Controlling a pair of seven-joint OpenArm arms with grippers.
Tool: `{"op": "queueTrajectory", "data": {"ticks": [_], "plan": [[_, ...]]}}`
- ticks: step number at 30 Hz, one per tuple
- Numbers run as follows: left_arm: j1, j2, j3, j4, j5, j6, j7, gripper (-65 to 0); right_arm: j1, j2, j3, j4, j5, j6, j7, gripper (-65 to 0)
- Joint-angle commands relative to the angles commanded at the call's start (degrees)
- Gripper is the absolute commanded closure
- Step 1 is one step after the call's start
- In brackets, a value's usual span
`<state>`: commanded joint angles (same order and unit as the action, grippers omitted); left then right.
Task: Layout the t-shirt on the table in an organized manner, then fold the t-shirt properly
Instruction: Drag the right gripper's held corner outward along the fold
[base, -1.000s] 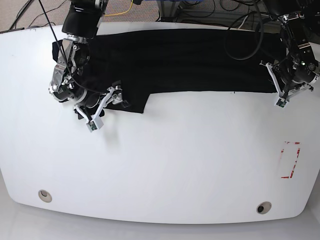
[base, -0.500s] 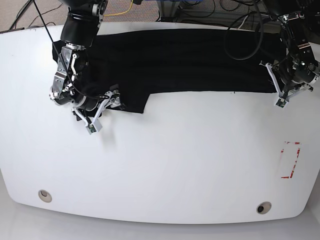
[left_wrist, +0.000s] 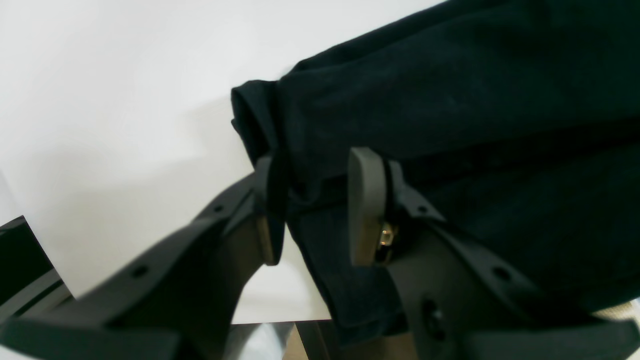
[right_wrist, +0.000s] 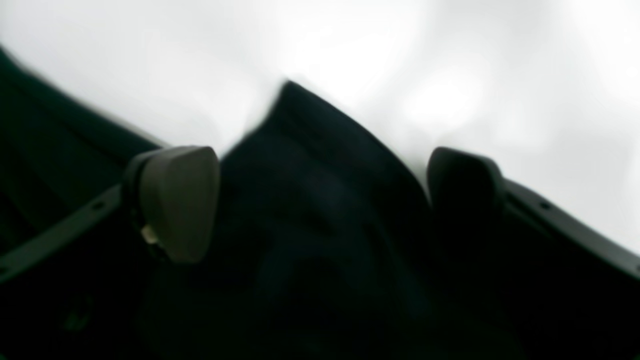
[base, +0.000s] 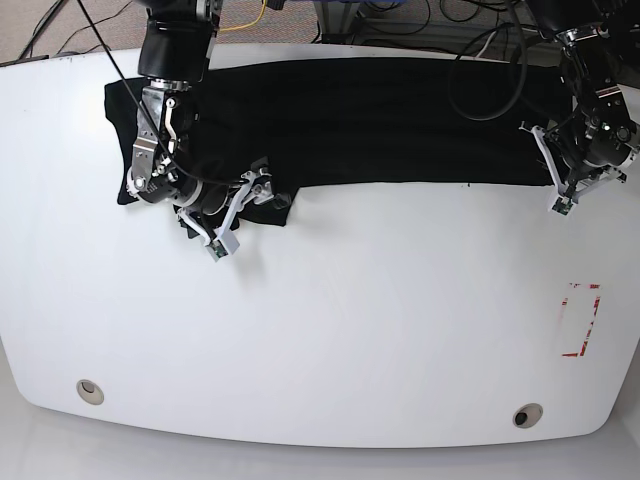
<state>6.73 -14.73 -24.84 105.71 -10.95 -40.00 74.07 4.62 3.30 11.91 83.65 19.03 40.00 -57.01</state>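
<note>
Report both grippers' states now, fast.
Left gripper: partly open over the t-shirt's edge, not pinching it.
Right gripper: open, jaws spread around a bunched sleeve, not clamped.

The t-shirt (base: 370, 120) lies spread along the far edge of the desk (base: 330, 330), reaching almost from side to side in the base view. The right tool (base: 240, 205) sits at that view's left, over the sleeve that juts toward the near side, with a fold of cloth between its fingers (right_wrist: 175, 200). The left tool (base: 560, 170) is at the view's right, at the shirt's end, its fingers (left_wrist: 365, 205) on either side of the hem. Two grommet holes (base: 90, 390) lie near the front edge, tape marks (base: 582, 320) to the near right.
</note>
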Motion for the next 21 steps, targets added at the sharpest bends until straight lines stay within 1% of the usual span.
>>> {"op": "queueTrajectory", "data": {"ticks": [3,5,7,8,9,10,12,13,14,15,18,21], "plan": [[0.0,0.0,0.0,0.0,0.0,0.0,0.0,-19.0,0.0,0.0,0.0,-0.2,0.0,0.00,0.1,-64.0],[0.0,0.0,0.0,0.0,0.0,0.0,0.0,-19.0,0.0,0.0,0.0,-0.2,0.0,0.00,0.1,-60.7],[0.0,0.0,0.0,0.0,0.0,0.0,0.0,-19.0,0.0,0.0,0.0,-0.2,0.0,0.00,0.1,-55.3],[0.0,0.0,0.0,0.0,0.0,0.0,0.0,-19.0,0.1,0.0,0.0,-0.2,0.0,0.00,0.1,-50.6],[0.0,0.0,0.0,0.0,0.0,0.0,0.0,-19.0,0.2,0.0,0.0,-0.2,0.0,0.00,0.1,-47.4],[0.0,0.0,0.0,0.0,0.0,0.0,0.0,-19.0,0.3,0.0,0.0,-0.2,0.0,0.00,0.1,-41.5],[0.0,0.0,0.0,0.0,0.0,0.0,0.0,-19.0,0.4,0.0,0.0,-0.1,0.0,0.00,0.1,-32.5],[0.0,0.0,0.0,0.0,0.0,0.0,0.0,-19.0,0.4,0.0,0.0,0.0,0.0,0.00,0.1,-26.2],[0.0,0.0,0.0,0.0,0.0,0.0,0.0,-19.0,0.4,0.0,0.0,0.0,0.0,0.00,0.1,-23.6],[0.0,0.0,0.0,0.0,0.0,0.0,0.0,-19.0,0.4,0.0,-0.1,0.1,0.0,0.00,0.1,-16.5],[0.0,0.0,0.0,0.0,0.0,0.0,0.0,-19.0,0.5,0.0,-0.1,0.3,0.0,0.00,0.0,-5.4],[0.0,0.0,0.0,0.0,0.0,0.0,0.0,-19.0,1.1,0.0,-0.1,2.1,0.1,0.00,-0.6,-1.3]]}}
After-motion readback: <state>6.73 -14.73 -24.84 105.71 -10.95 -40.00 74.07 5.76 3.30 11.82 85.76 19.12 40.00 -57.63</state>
